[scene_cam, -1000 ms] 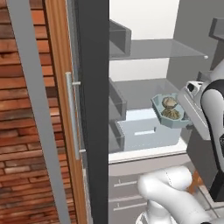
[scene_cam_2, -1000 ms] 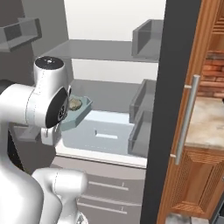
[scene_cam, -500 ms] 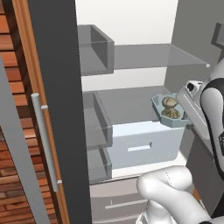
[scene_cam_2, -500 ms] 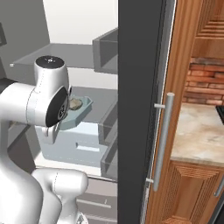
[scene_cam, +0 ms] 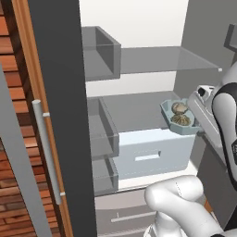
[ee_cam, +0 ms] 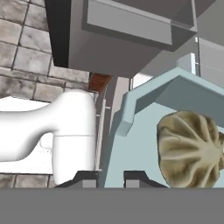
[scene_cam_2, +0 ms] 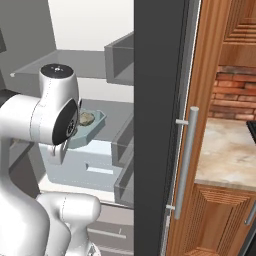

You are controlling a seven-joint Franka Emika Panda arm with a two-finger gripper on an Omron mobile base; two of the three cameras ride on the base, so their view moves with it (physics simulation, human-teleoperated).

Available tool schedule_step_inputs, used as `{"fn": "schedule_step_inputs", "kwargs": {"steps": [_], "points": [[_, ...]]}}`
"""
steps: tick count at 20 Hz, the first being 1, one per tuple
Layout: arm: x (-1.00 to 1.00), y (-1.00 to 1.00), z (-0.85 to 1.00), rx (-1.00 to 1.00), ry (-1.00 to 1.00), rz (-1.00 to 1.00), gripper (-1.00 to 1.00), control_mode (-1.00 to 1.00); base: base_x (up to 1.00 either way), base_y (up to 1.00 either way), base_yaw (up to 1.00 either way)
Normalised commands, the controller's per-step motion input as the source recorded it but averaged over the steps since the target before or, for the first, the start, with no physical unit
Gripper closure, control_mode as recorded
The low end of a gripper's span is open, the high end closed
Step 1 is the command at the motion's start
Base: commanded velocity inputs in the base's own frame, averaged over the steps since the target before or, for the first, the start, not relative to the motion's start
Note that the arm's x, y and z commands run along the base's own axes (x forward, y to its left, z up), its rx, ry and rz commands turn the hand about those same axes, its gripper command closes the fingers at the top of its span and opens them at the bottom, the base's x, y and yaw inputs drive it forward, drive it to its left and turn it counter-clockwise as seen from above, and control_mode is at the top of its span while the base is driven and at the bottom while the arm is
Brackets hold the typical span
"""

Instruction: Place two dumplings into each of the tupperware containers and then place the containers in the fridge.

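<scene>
While my gripper (ee_cam: 103,178) stays clamped on the rim of the pale teal tub (scene_cam: 183,124), I see two creased tan dumplings (scene_cam: 180,113) in it, held just above the fridge's (scene_cam: 139,28) pale blue drawer (scene_cam: 152,152), with grey shelves (scene_cam: 152,60), white interior and brick wall (ee_cam: 26,39) around.

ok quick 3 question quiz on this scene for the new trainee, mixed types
1. True or false: the teal tupperware container already rests on a fridge shelf.
2. How many dumplings lie in the container in the left base view?
3. The gripper is: A) open above the pale blue drawer, B) shut on the container's rim, C) shut on the door handle.

Key: 1 false, it is held up in front of the open fridge; 2 two; 3 B.
</scene>
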Motion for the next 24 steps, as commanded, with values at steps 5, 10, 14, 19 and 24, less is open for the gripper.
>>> {"fn": "schedule_step_inputs", "kwargs": {"steps": [5,10,14,19,24], "points": [[0.16,0.01,-0.15,0.0,0.0,0.0,1.0,-1.0,0.23,0.0,0.0],[0.81,0.17,-0.65,0.0,0.0,0.02,1.0,-1.0,0.0,0.0,0.0],[0.85,0.17,-0.54,0.0,-0.04,0.02,1.0,-1.0,0.0,0.0,0.0],[0.81,0.16,-0.39,0.0,-0.11,0.0,1.0,-1.0,0.0,0.0,0.0],[0.83,0.1,-0.18,0.0,0.0,0.0,1.0,-1.0,0.0,0.0,0.0]]}}
